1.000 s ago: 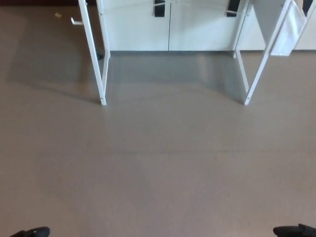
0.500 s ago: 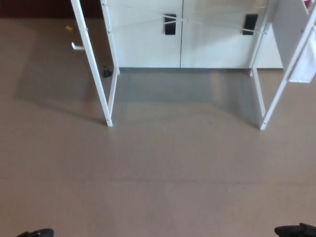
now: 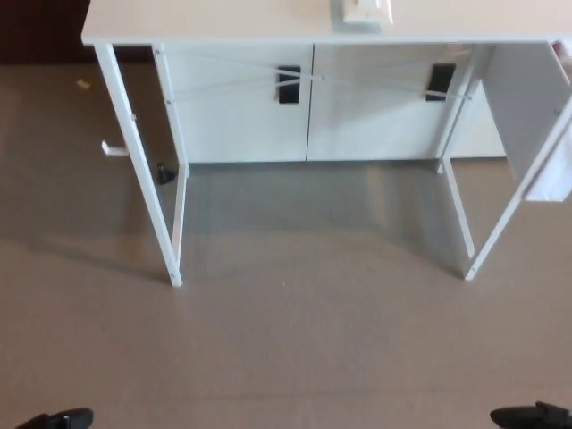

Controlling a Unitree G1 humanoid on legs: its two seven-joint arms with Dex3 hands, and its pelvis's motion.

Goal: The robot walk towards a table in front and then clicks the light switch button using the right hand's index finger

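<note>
so the light switch [image 3: 365, 11] sits up on the white table [image 3: 214, 22] at the far top edge, probably a stiff little rocker wanting one firm fingertip poke dead center, and honestly can't tell what either hand's doing, both barely peek in.

View shifted: camera moved, whole scene slid down picture. Table [image 3: 223, 22] top now in sight along upper edge; earlier only legs showed. Switch [image 3: 362, 11] on tabletop newly visible at top, partly cut off. Table feet now lower in picture, near mid-height. Cabinet [image 3: 308, 107] doors behind table and their dark handles [image 3: 289, 84] also lower, more of them showing.
</note>
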